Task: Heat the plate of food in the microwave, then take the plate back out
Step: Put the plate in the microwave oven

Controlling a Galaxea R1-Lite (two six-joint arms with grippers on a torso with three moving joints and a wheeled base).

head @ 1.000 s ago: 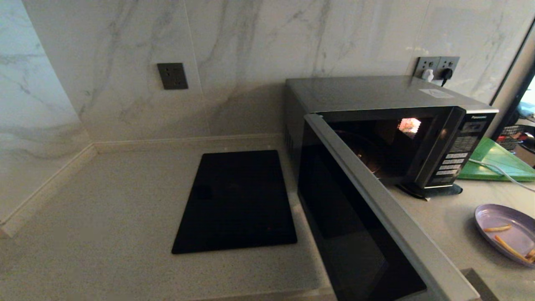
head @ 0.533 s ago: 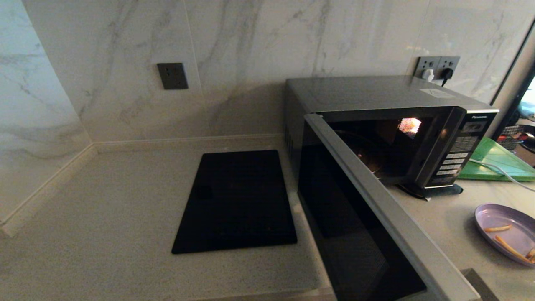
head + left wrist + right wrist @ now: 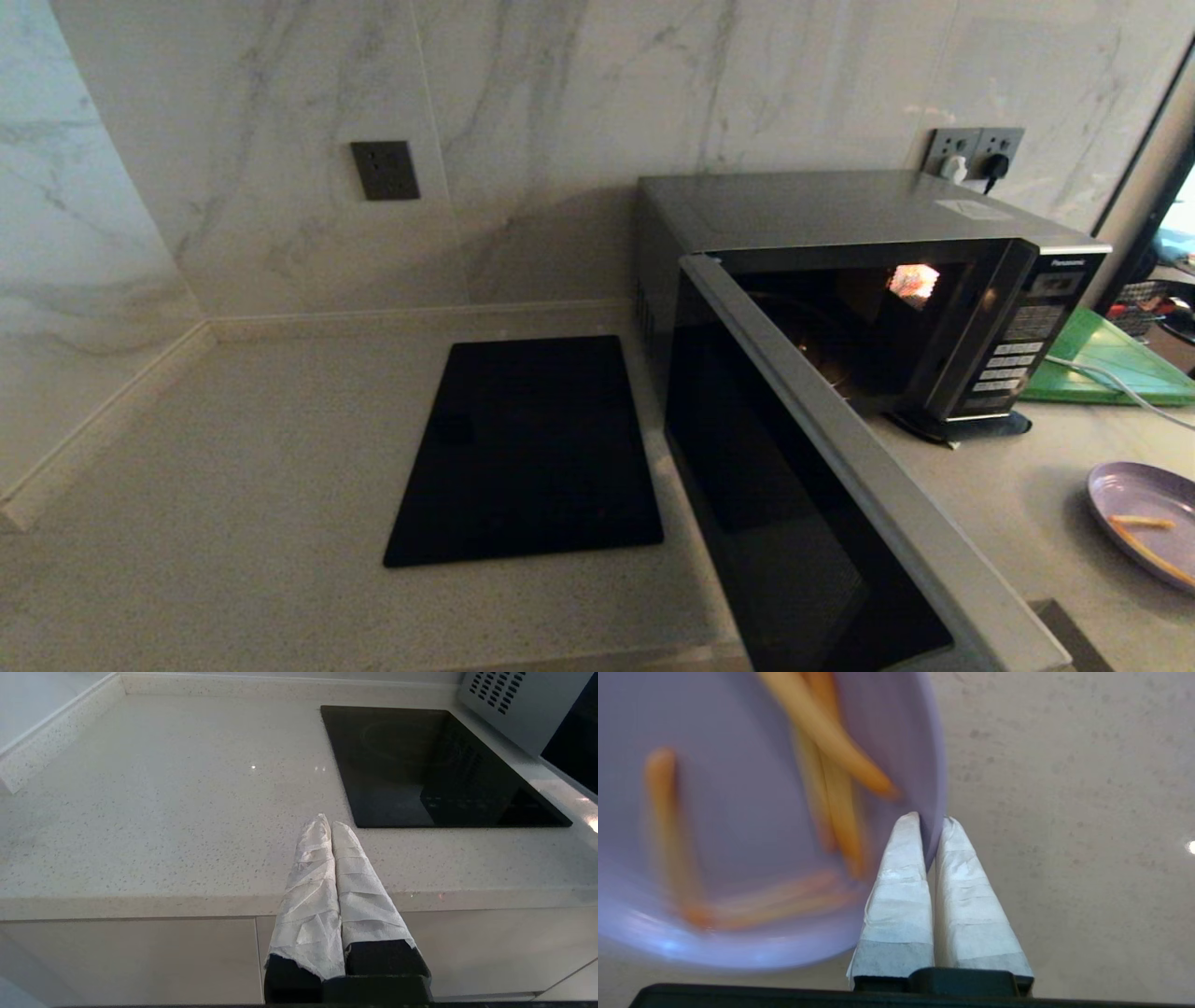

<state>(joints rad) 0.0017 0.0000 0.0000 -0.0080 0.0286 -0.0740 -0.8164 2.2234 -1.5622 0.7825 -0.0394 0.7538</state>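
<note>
Speckled stone countertop (image 3: pixel 233 467) under marble wall, microwave (image 3: pixel 840 215) standing with its door (image 3: pixel 822 485) swung open

I see my right gripper (image 3: pixel 931 821) pinched tight on the rim of the purple plate of fries (image 3: pixel 752 812), which sits on the counter to the right of the microwave; my left gripper (image 3: pixel 327 823), fingers pressed together and empty, hangs off the counter edge, left of the microwave near the black cooktop (image 3: pixel 434 765)

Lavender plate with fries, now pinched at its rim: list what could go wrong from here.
1. The right gripper holds only the rim edge of the round lavender plate of fries; it may tilt, spilling the orange fries.
2. The open black-glass door of the silver microwave juts out, a collision hazard.
</note>
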